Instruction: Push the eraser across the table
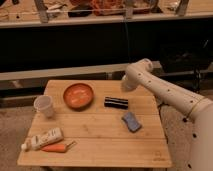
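The end effector (129, 86) hangs closed over the far right edge of the tabletop (100, 150), with bare wood between it and the eraser (116, 102). Left of the eraser a narrow gap opens, then the bowl (78, 95) blocks the way, and the cup (44, 106) stands beyond it. Just in front and to the right, the blue-grey pad (132, 121) sits in the path. The middle and front right lie open. The tube (44, 139) and an orange stick (57, 147) crowd the front left corner.
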Action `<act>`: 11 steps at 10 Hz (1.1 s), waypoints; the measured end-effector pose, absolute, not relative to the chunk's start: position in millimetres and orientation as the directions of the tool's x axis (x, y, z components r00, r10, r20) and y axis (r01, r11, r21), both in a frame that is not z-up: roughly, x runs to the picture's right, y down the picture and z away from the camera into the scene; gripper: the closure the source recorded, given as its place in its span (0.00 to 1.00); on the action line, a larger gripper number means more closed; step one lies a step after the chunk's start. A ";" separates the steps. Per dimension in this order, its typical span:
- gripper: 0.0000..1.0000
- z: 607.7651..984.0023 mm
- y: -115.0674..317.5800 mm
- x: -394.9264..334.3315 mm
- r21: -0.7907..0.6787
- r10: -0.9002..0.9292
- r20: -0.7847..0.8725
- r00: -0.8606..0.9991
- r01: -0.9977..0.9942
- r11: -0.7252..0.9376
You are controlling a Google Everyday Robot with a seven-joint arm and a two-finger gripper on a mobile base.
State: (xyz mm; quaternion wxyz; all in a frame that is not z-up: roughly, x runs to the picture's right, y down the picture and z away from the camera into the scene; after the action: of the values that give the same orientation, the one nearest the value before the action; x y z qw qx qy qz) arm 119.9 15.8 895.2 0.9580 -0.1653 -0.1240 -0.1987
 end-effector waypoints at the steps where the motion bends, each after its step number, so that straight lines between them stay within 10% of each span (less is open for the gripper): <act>1: 1.00 902.9 15.0 118.4 -0.270 -0.351 0.312 0.883 0.436 0.858; 11: 1.00 944.5 15.8 92.5 -0.281 -0.454 0.380 0.806 0.568 0.773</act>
State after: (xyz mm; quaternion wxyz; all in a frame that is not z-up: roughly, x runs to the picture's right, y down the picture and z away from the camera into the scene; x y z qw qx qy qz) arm 92.5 15.8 944.5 0.9301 -0.1944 -0.1468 -0.2748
